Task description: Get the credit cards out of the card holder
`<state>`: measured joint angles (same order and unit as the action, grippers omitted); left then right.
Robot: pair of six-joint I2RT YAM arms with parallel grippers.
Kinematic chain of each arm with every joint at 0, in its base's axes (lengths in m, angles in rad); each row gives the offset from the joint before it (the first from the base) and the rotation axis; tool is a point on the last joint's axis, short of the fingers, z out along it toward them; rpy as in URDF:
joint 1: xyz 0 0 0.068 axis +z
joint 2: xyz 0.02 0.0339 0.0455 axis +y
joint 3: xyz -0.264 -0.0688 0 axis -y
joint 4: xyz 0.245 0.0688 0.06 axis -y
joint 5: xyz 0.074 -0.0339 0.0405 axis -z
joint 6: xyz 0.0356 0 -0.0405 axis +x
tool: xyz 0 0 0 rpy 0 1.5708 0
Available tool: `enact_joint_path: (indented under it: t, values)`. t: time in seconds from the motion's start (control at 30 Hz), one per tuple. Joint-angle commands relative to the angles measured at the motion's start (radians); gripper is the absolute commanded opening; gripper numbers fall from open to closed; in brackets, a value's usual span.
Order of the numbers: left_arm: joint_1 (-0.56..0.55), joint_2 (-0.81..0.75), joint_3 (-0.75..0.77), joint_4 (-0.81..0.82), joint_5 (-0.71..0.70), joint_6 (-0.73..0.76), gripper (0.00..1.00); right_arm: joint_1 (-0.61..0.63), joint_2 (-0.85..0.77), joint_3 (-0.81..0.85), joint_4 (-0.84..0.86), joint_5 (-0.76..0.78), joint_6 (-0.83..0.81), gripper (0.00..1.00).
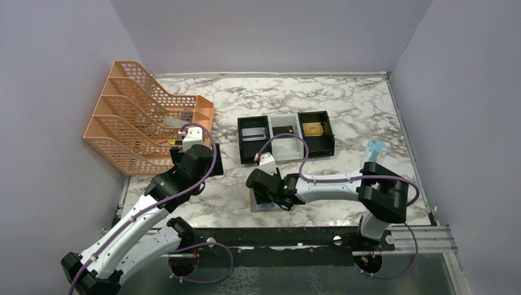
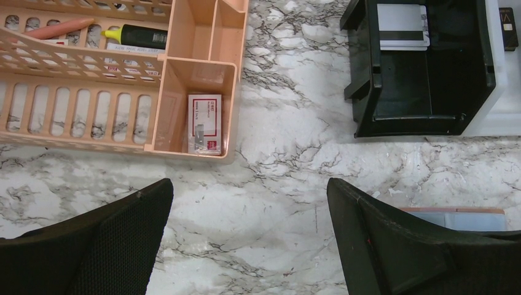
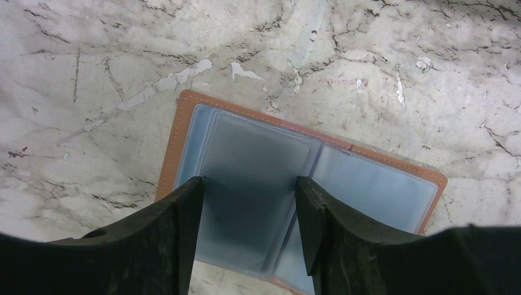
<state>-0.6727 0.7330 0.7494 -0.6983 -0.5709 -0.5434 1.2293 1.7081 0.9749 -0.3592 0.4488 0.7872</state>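
Note:
The card holder (image 3: 368,184) lies open and flat on the marble, tan leather rim round pale-blue clear sleeves. In the top view only its corner (image 1: 257,206) shows under the right arm. My right gripper (image 3: 249,184) hangs low over it, open, one finger on each side of the left sleeve leaf. I cannot tell whether a card sits in that shadowed sleeve. Credit cards lie in the tray: a grey one (image 1: 253,134), a dark one (image 1: 283,129), a gold one (image 1: 313,128). My left gripper (image 2: 249,190) is wide open over bare marble left of the holder (image 2: 458,215).
The black-and-white three-compartment tray (image 1: 325,147) stands behind the holder. An orange mesh desk organizer (image 1: 132,123) fills the back left, with a highlighter (image 2: 135,35) and a small box (image 2: 205,123) in it. A blue-white packet (image 1: 376,149) lies at the right.

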Motion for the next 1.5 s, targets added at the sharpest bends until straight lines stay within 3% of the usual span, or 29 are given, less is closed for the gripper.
enact_joint_path:
  t: [0.0, 0.17, 0.53, 0.77, 0.9, 1.03, 1.47]
  values:
    - [0.007, -0.01, -0.003, -0.007, 0.0, 0.0, 0.99, 0.006, 0.008, -0.02, -0.01, 0.029, 0.018, 0.53]
    - [0.007, -0.005, -0.006, -0.006, 0.009, -0.004, 0.99, 0.006, -0.024, -0.056, 0.032, 0.013, 0.006, 0.39]
    - [0.007, 0.002, -0.009, 0.01, 0.091, 0.004, 0.99, -0.024, -0.073, -0.143, 0.155, -0.091, 0.003, 0.22]
    - [0.007, -0.03, -0.075, 0.134, 0.375, -0.048, 0.99, -0.091, -0.14, -0.236, 0.295, -0.228, 0.005, 0.16]
    - [0.005, -0.028, -0.2, 0.348, 0.633, -0.116, 0.99, -0.152, -0.173, -0.314, 0.388, -0.351, 0.028, 0.15]
    - [-0.003, 0.008, -0.309, 0.568, 0.774, -0.209, 0.99, -0.2, -0.205, -0.394, 0.493, -0.414, 0.052, 0.15]
    - [-0.209, 0.113, -0.429, 0.869, 0.673, -0.343, 0.96, -0.257, -0.211, -0.547, 0.695, -0.463, 0.165, 0.18]
